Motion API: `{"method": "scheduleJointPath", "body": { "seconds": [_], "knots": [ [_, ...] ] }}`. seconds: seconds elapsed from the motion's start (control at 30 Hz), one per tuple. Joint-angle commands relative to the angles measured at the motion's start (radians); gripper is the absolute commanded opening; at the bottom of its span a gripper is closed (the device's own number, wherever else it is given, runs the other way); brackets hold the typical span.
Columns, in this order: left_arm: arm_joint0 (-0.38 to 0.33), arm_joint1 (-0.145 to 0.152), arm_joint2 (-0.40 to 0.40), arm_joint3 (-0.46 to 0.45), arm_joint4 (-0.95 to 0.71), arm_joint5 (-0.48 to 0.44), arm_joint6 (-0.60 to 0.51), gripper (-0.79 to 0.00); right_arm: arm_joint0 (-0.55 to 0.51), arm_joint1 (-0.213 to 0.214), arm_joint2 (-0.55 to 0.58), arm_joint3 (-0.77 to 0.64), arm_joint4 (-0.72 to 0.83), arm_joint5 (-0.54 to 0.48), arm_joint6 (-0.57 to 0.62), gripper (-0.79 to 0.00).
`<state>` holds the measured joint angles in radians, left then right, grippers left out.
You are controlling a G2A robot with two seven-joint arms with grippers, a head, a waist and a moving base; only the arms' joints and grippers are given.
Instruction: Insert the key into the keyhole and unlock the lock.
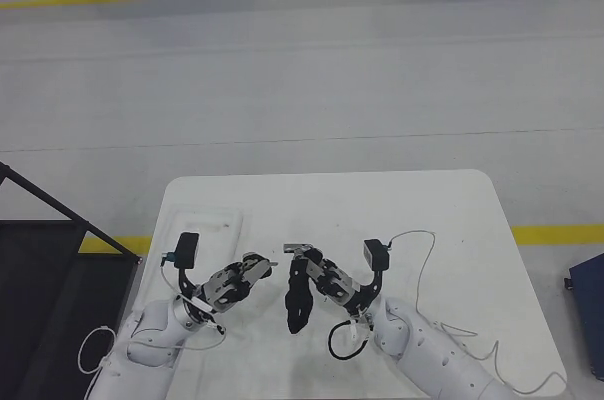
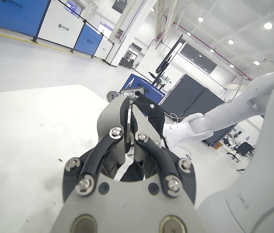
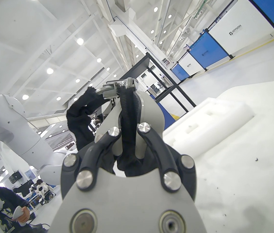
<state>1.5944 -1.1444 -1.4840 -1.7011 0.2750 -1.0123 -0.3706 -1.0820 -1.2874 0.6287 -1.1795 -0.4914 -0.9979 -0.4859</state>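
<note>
The left gripper (image 1: 246, 272) sits over the left part of the white table (image 1: 432, 220), toward 9 o'clock of its middle. Its fingers are clenched on a thin flat metal key (image 2: 129, 124). From the left wrist the key appears edge-on, so its teeth cannot be made out, and its tip pokes out past the fingertips.

At 3 o'clock of it in the top view, near but with a gap of bare table between them, is the right gripper (image 1: 302, 256). Its claw is clamped on a black strap (image 3: 127, 122). A small metal lock (image 3: 114, 88) sits just past the fingertips, and the strap's loose end hangs toward 6 o'clock (image 1: 299, 302).

Seen from the left wrist, the lock (image 2: 130, 95) peeks out just beyond the left gripper's tips (image 2: 129, 103), partly masked by them and by the black fabric (image 2: 152, 115). The keyhole is too small and too covered to find. Whether key and lock touch cannot be told.

A white foam tray (image 1: 210, 222) with shallow recesses lies at 10 o'clock of the left gripper; its far side is cut off behind the right gripper (image 3: 126, 93) in the right wrist view.
</note>
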Motion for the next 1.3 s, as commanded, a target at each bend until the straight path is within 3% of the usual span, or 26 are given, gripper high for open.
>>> {"method": "scheduleJointPath", "body": {
  "seconds": [0.0,0.2,0.47,0.83,1.27],
  "knots": [
    [0.0,0.009,0.013,0.01,0.053,0.0,0.066,-0.785,-0.004,-0.002,0.011,-0.001,-0.008,-0.006,0.008,-0.785],
    [-0.022,0.045,0.053,0.044,0.143,0.0,0.208,-0.785,-0.009,-0.003,0.021,-0.01,-0.021,-0.014,0.012,-0.785],
    [-0.063,0.108,0.113,0.047,0.117,0.0,0.307,-0.785,-0.009,-0.003,0.021,-0.01,-0.021,-0.014,0.012,-0.785],
    [-0.137,0.184,0.217,0.076,0.053,0.0,0.299,-0.785,-0.009,-0.003,0.021,-0.01,-0.021,-0.014,0.012,-0.785],
    [-0.199,0.241,0.3,0.108,0.064,0.0,0.386,-0.785,-0.009,-0.003,0.021,-0.01,-0.021,-0.014,0.012,-0.785]
  ]
}}
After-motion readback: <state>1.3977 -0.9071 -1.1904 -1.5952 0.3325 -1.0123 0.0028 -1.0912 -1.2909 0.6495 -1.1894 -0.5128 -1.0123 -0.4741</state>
